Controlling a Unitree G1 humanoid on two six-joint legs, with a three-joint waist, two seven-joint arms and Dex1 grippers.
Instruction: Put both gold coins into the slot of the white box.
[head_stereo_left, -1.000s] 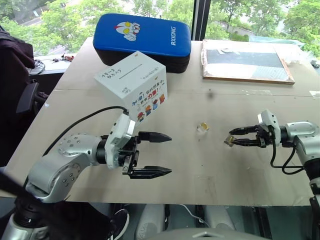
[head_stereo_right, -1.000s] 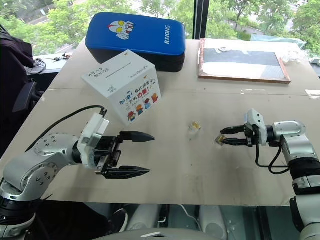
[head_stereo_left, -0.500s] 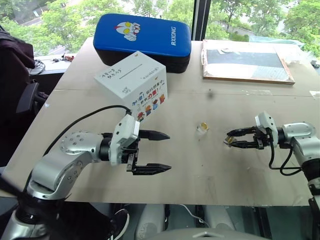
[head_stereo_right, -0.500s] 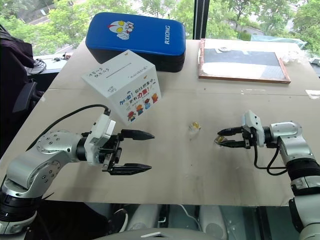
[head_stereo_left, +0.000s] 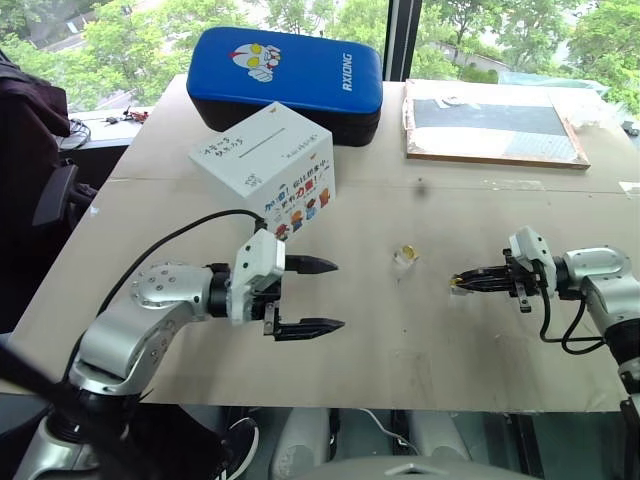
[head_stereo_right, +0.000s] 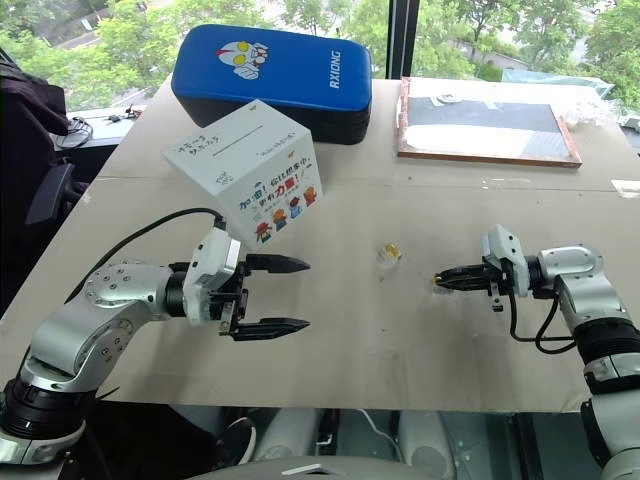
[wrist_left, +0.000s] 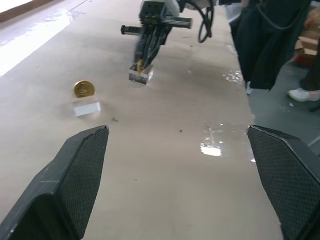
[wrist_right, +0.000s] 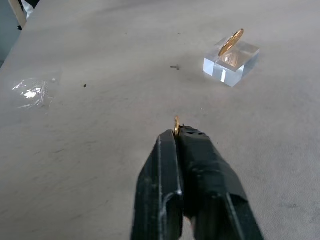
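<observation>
The white box (head_stereo_left: 265, 165) stands tilted at the table's back left, and the slot (head_stereo_left: 262, 142) is a thin dark line on its top face. One gold coin (head_stereo_left: 405, 250) stands on edge on a small clear block (wrist_right: 231, 62) mid-table. The other gold coin (wrist_right: 176, 124) is pinched on edge at the tips of my right gripper (head_stereo_left: 458, 281), which is shut on it low over the table to the right. A second clear block (wrist_left: 140, 75) sits just under those tips. My left gripper (head_stereo_left: 340, 294) hovers open and empty in front of the box.
A blue padded case (head_stereo_left: 285, 75) lies behind the box. A flat framed board (head_stereo_left: 492, 125) rests at the back right. A dark chair (head_stereo_left: 40, 190) stands off the table's left edge. The table's front edge (head_stereo_left: 330, 402) runs just below both arms.
My right gripper's fingers have closed on the coin that stood between them. My left gripper has shifted slightly forward and lower, still open.
</observation>
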